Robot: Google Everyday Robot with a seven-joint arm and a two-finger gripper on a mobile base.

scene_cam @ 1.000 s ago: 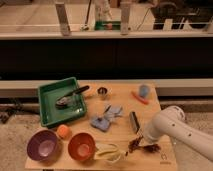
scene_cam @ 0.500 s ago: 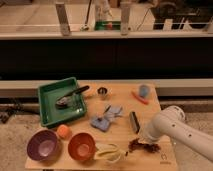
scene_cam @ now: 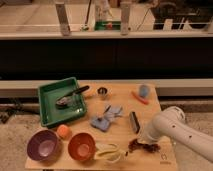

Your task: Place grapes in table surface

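The grapes [scene_cam: 143, 146], a small lumpy dark reddish bunch, lie on the table surface [scene_cam: 122, 101] near its front edge, right of the banana. My white arm [scene_cam: 175, 132] reaches in from the lower right. Its gripper [scene_cam: 144, 139] is down at the arm's tip, directly over and against the bunch, and the arm's body mostly hides it. From this view I cannot make out whether the bunch is held.
A green tray [scene_cam: 47, 105] holding a dark utensil sits at the left. Purple bowl [scene_cam: 44, 145], orange fruit [scene_cam: 63, 131], orange bowl [scene_cam: 81, 146] and banana [scene_cam: 111, 151] line the front. Blue cloth [scene_cam: 106, 119], black block [scene_cam: 134, 121], metal cup [scene_cam: 102, 92], blue cup [scene_cam: 144, 90] and orange stick [scene_cam: 140, 98] lie mid-table.
The arm's tip has stayed at the grapes, and the bunch appears to be in the same spot. Everything else on the table has stayed put.
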